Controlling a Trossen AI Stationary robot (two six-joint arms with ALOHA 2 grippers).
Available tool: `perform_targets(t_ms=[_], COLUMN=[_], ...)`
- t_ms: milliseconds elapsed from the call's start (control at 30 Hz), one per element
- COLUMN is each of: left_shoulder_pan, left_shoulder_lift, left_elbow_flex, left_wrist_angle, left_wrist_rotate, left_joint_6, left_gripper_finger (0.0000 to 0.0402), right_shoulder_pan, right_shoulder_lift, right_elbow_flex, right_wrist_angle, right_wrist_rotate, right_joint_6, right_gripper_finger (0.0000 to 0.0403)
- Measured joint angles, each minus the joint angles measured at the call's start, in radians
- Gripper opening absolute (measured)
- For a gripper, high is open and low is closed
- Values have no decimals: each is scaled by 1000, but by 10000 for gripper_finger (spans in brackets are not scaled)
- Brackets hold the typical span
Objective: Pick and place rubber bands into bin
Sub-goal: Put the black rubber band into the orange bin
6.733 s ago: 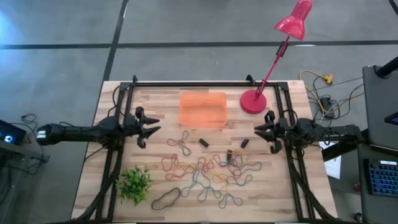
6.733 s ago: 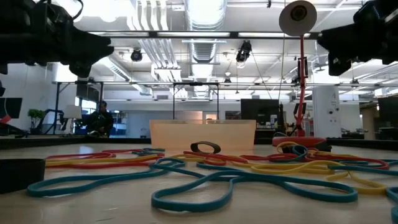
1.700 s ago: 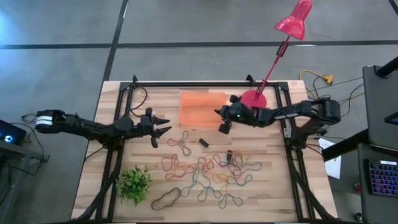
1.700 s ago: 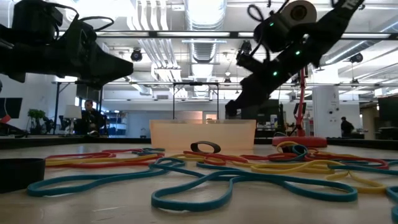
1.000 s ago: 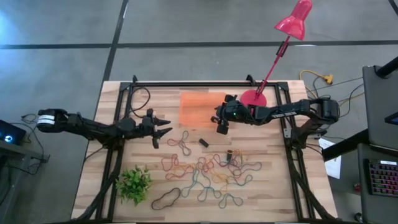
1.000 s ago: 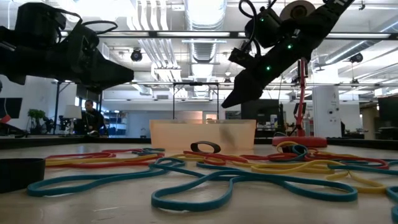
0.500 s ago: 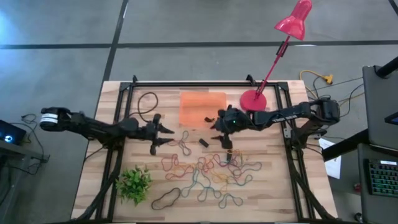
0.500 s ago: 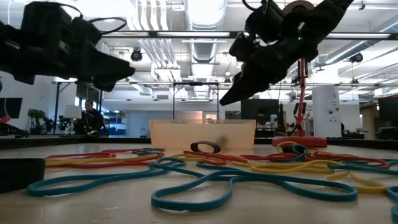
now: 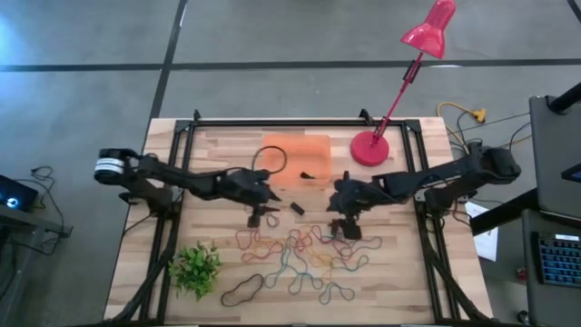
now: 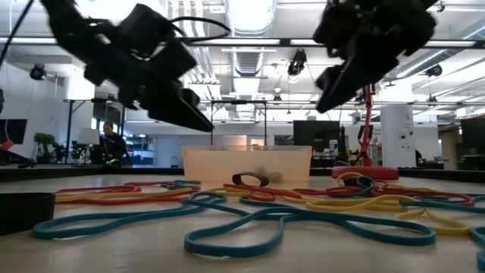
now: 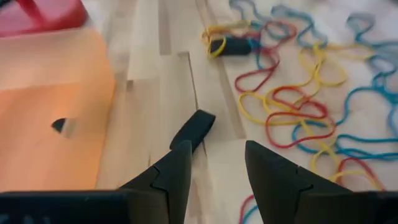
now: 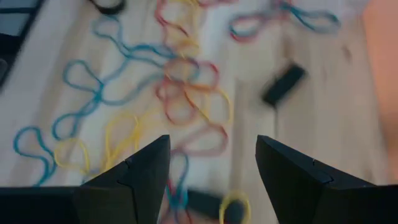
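Many coloured rubber bands [image 9: 304,254] lie in a loose tangle on the near half of the wooden table. One short black band [image 9: 297,208] lies apart, just in front of the orange bin [image 9: 286,150], and shows in the left wrist view as the black band [image 11: 198,127]. A small black piece [image 9: 306,175] lies inside the bin. My left gripper [image 9: 261,214] hangs open above the table just left of the black band, with nothing between its fingers [image 11: 180,163]. My right gripper [image 9: 343,224] hangs open over the pile's far right part [image 12: 186,93], holding nothing.
A red lamp base [image 9: 369,147] stands right of the bin, with its stem leaning up and right. A small green plant [image 9: 195,268] sits at the near left. A black frame [image 9: 182,145] runs around the table. A cable loop [image 9: 272,159] from my left arm hangs over the bin.
My right gripper has left the bin's right edge and gone toward the near edge, out over the band pile, tipping further down. A small black piece now lies in the bin. My left gripper has swung from the table's left toward the centre, close to the lone black band.
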Motion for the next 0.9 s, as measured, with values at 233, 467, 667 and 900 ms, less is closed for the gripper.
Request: perform_targets(t_ms=[233, 467, 667, 900], left_shoulder_pan=[-1, -16, -45, -107], left_shoulder_lift=[146, 238, 299, 354], left_elbow_flex=[169, 242, 281, 337], left_wrist_angle=[-81, -112, -112, -156], left_wrist_rotate=[-1, -4, -58, -243], left_joint_6=[61, 89, 136, 194], left_gripper_finger=[135, 135, 135, 135], right_shoulder_pan=[124, 232, 274, 280], right_shoulder_lift=[-125, -214, -254, -262], right_elbow_flex=[-6, -39, -88, -149], right_wrist_angle=[-285, -335, -335, -313], right_wrist_rotate=[301, 419, 483, 491], right_joint_6=[181, 277, 335, 396], right_gripper_finger=[224, 224, 224, 224])
